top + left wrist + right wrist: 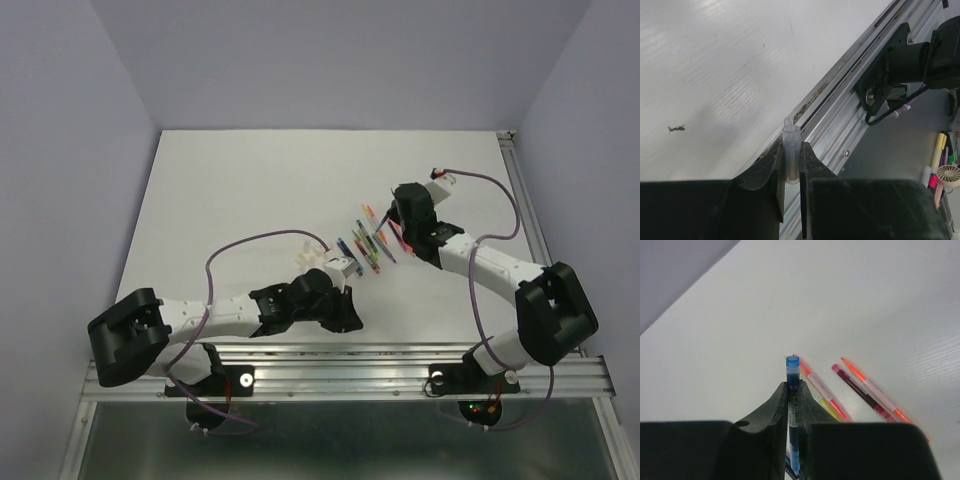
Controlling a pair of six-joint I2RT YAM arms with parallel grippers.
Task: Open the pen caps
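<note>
The left gripper (791,159) is closed on a clear pale cap (791,150). The cap stands upright between the two black fingers, with its open end sticking out above their tips. In the left wrist view it sits at the lower middle of the frame, above the edge of the white table (715,75), where a metal rail (850,115) runs up toward the upper right.

The right gripper (793,390) is clamped on a blue pen (792,371). The pen's blue end pokes out past the fingertips at the middle of the right wrist view. To the right of it, a pink and yellow pen (822,392), a dark red pen (860,392) and an orange pen (877,395) lie flat on the table.

In the top view the other pens (372,245) lie scattered at the centre of the table, between the two arms. A small pale heap that looks like loose caps (308,256) sits just to their left.
</note>
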